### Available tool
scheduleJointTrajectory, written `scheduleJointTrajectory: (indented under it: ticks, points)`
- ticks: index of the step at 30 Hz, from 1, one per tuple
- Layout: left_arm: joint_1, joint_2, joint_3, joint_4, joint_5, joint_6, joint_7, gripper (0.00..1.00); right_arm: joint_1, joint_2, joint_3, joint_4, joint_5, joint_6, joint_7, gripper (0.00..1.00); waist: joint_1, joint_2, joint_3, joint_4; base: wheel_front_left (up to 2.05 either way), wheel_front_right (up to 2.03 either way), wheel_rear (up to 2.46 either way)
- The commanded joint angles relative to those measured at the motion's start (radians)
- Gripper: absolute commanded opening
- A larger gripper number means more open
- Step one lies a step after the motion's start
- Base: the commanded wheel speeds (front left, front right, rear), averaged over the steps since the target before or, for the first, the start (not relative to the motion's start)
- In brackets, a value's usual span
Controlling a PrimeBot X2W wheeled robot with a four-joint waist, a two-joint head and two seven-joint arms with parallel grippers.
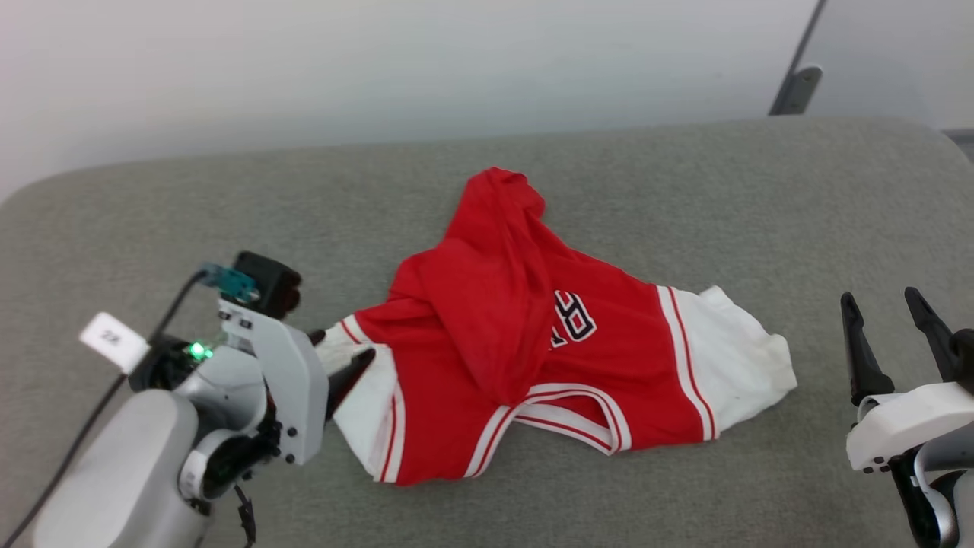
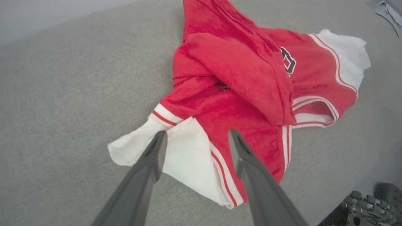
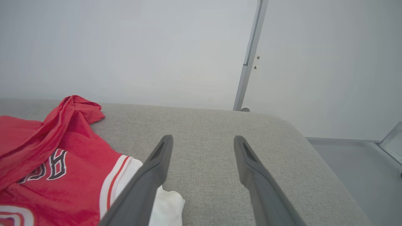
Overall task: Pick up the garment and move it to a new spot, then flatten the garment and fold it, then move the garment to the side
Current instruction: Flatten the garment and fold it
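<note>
The garment (image 1: pixel 525 335), a red jersey with white sleeves and striped trim, lies crumpled on the grey cushioned surface (image 1: pixel 685 190), its lower part folded over the chest lettering. My left gripper (image 1: pixel 342 358) is open over the garment's white left sleeve (image 2: pixel 185 153), one finger on each side of it, nothing pinched. My right gripper (image 1: pixel 886 331) stands open to the right of the other white sleeve (image 1: pixel 742 354), apart from it. In the right wrist view the garment (image 3: pixel 56 157) lies left of my open right gripper (image 3: pixel 202 146), and the sleeve passes under the left finger.
The grey cushioned surface has rounded far corners and ends at a pale wall (image 1: pixel 380 61). A metal post (image 3: pixel 249 56) stands behind the right far corner. Bare cushion lies left and right of the garment. Grey floor (image 3: pixel 361 163) shows beyond the right edge.
</note>
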Motion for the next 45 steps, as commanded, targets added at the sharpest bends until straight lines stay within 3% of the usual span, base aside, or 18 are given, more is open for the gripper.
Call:
scheduleJointTrajectory:
  ticks: [1, 10, 21, 23, 26, 31, 37, 45]
  points:
    - [-0.012, -0.003, -0.007, 0.006, -0.001, -0.006, 0.009, 1.00, 0.012, 0.007, -0.004, -0.004, -0.010, -0.002, -0.011, 1.00, 0.0000, 0.0000, 0.020, -0.023, 0.00, 0.00, 0.00]
    - [-0.029, -0.016, -0.068, 0.092, -0.008, -0.010, 0.099, 1.00, -0.001, 0.031, -0.019, 0.000, -0.027, -0.002, -0.044, 1.00, 0.0000, 0.0000, 0.052, -0.051, 0.00, 0.00, 0.00]
    - [-0.047, -0.023, -0.099, 0.207, 0.008, -0.014, 0.085, 1.00, -0.014, 0.034, -0.018, 0.000, -0.030, -0.002, -0.055, 1.00, 0.0000, 0.0000, 0.067, -0.056, 0.00, 0.00, 0.00]
    - [-0.048, -0.024, -0.100, 0.226, 0.009, -0.015, 0.077, 0.79, -0.016, 0.034, -0.016, -0.001, -0.030, -0.002, -0.055, 1.00, 0.0000, 0.0000, 0.068, -0.055, 0.00, 0.00, 0.00]
    - [-0.047, -0.032, -0.103, 0.251, 0.003, -0.017, 0.065, 0.58, -0.017, 0.031, -0.016, -0.004, -0.030, -0.002, -0.055, 1.00, 0.0000, 0.0000, 0.071, -0.053, 0.00, 0.00, 0.00]
    - [-0.052, -0.039, -0.105, 0.285, -0.004, -0.019, 0.048, 0.00, -0.020, 0.029, -0.016, -0.009, -0.032, -0.002, -0.055, 1.00, 0.0000, 0.0000, 0.076, -0.050, 0.00, 0.00, 0.00]
    - [-0.060, -0.047, -0.085, 0.309, -0.031, -0.018, 0.021, 0.00, -0.020, 0.027, -0.019, -0.013, -0.034, -0.002, -0.057, 1.00, 0.0000, 0.0000, 0.079, -0.045, 0.00, 0.00, 0.00]
    - [-0.009, -0.022, -0.003, 0.251, -0.086, 0.032, -0.035, 0.00, 0.003, 0.029, -0.040, -0.013, -0.039, -0.002, -0.053, 1.00, 0.0000, 0.0000, 0.068, -0.020, 0.00, 0.00, 0.00]
